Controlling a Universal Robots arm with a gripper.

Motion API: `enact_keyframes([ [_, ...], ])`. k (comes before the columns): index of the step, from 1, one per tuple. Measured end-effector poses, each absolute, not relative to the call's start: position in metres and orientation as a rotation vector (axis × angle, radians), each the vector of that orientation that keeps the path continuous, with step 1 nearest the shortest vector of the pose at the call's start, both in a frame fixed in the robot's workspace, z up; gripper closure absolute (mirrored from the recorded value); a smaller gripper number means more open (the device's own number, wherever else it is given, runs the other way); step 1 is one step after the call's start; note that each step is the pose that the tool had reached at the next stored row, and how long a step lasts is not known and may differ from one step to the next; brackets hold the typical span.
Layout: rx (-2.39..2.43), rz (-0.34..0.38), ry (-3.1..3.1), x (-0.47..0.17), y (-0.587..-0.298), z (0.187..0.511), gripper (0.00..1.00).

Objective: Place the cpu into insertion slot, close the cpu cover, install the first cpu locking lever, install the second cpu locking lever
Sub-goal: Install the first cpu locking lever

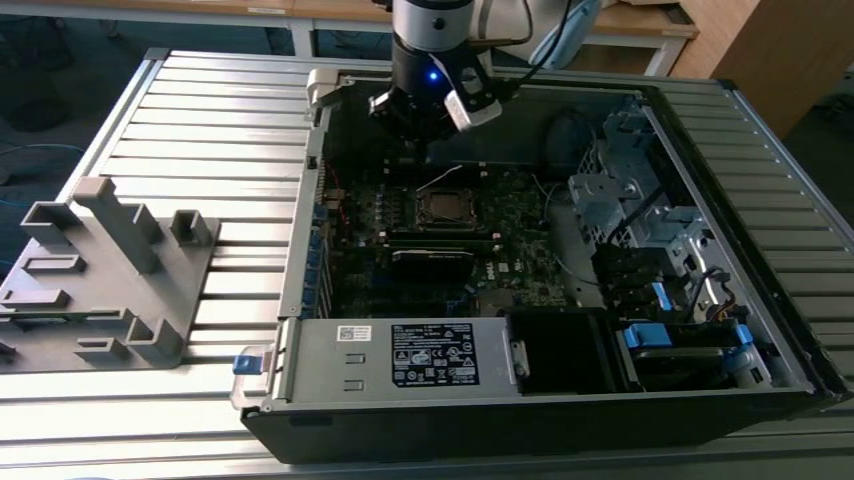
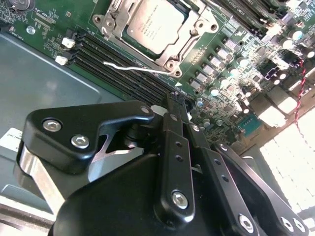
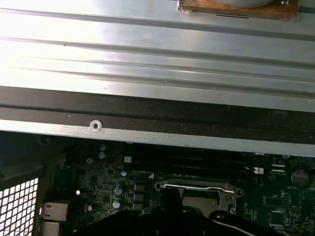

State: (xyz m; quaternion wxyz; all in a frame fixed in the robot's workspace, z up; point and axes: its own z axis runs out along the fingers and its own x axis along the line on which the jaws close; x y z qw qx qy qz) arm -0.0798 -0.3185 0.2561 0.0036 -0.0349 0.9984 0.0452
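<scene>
cpu (image 2: 155, 22) sits in insertion slot (image 1: 446, 207); cpu cover (image 2: 194, 34) looks down over it. Thin wire locking lever (image 2: 133, 66) lies loose alongside, so lever step in hand. Gripper (image 2: 172, 101) hovers near lever, seemingly clenched, empty. Hooking wire calls for precise tip placement.

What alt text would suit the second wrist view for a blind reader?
A silver-topped cpu sits seated on a green motherboard, with the metal cpu cover lying flat around it. The robot's black end effector looms in the foreground, its tip near the black memory slots.
</scene>
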Motion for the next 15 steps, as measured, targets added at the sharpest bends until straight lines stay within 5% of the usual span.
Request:
enact_keyframes([
  [15, -0.075, 0.140, 3.126, -0.067, -0.318, 0.246, 0.89],
])
